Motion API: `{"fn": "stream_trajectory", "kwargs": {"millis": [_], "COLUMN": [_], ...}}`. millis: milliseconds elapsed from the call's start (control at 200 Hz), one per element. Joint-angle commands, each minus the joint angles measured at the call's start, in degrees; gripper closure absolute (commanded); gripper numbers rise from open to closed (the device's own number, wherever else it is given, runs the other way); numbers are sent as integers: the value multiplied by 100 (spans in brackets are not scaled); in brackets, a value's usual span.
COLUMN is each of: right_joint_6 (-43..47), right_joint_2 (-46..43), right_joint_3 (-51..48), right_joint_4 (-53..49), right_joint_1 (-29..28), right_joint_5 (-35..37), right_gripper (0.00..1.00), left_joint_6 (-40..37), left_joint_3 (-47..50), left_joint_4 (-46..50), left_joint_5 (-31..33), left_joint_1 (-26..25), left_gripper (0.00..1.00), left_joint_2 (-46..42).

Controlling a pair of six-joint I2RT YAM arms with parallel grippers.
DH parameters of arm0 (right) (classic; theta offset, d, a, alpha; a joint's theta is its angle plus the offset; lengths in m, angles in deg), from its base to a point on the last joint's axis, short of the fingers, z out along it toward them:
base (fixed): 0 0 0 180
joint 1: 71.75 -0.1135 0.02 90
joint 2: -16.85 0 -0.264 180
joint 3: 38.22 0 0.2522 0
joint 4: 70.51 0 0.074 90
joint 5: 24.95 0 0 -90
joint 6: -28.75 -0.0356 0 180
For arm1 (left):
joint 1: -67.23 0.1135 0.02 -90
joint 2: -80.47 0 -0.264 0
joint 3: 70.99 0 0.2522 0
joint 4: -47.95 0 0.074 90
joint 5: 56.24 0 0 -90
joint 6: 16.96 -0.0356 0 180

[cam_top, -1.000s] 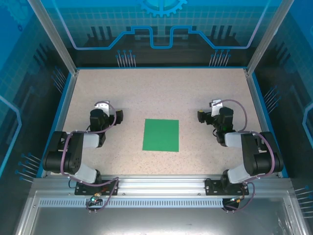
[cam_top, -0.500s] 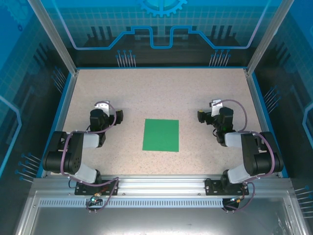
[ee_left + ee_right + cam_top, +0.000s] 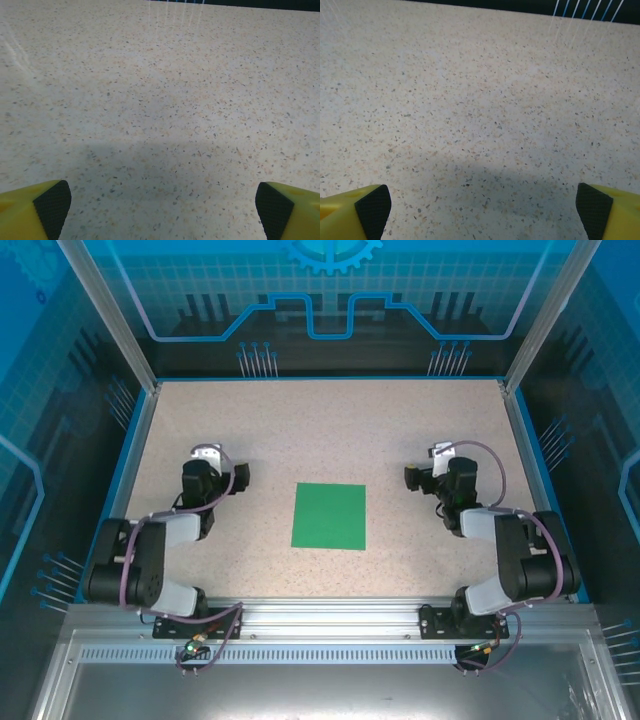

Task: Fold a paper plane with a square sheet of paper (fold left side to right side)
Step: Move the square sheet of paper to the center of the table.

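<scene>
The tabletop [image 3: 330, 430] is beige, dark-speckled and stone-like, smooth with a faint sheen. Pale reflected streaks lie far ahead of the left gripper [image 3: 160, 207]. The square sheet of paper [image 3: 330, 516] looks matt and uncreased. The left and right gripper [image 3: 482, 207] have smooth yellow plastic fingers [image 3: 15, 210] faced with matt black, finely textured pads [image 3: 592, 210]. The rail [image 3: 330, 618] is dull bare metal.

Left gripper [image 3: 160, 207]: fingers [image 3: 30, 212] cut off at bottom corners, bodies out of frame. Right gripper [image 3: 480, 207]: same. Overhead: finger gaps too small to judge; any creases in square sheet of paper [image 3: 330, 517] unreadable.
</scene>
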Motion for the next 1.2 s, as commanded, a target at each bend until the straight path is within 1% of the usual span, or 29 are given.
{"fn": "stream_trajectory", "kwargs": {"millis": [0,65,125,235,330,375,430,560,700,760,870,1085,1195], "right_joint_6": [-222,-494,-856,-1442,-1706,-1779,-1853,-1997,-2115,-2181,-2253,-2216,-2218], "right_joint_2": [-663,-1104,-1533,-2398,-3051,-3312,-3580,-4044,-4404,-4499,-4559,-4536,-4536], "right_joint_3": [485,552,590,634,668,703,734,733,570,510,496,619,645], "right_joint_4": [-1087,-1609,-2190,-3094,-3833,-4204,-4622,-5381,-5729,-5773,-5826,-5919,-5954], "right_joint_1": [67,44,1,-199,-446,-564,-669,-852,-997,-1020,-1041,-1051,-1062], "right_joint_5": [184,204,179,188,217,249,279,360,583,635,696,765,770], "right_gripper": [1,1,1,1,1,1,1,1,1,1,1,1,1], "left_joint_6": [360,473,612,1112,1352,1459,1603,1942,1975,1984,2101,2283,2284], "left_joint_3": [-654,-1039,-1398,-2139,-2667,-2853,-3059,-3588,-4274,-4572,-5018,-5413,-5583], "left_joint_4": [1482,2430,3077,4502,5508,5806,6054,6590,7104,7280,7475,7529,7573], "left_joint_5": [227,178,139,72,118,170,112,73,205,232,252,285,434], "left_joint_1": [-37,-192,-519,-1264,-2056,-2488,-2886,-3548,-4138,-4326,-4520,-4565,-4563], "left_gripper": [1,1,1,1,1,1,1,1,1,1,1,1,1], "left_joint_2": [-981,-1396,-1597,-1531,-1100,-839,-481,457,1508,1935,2553,3281,3565]}}
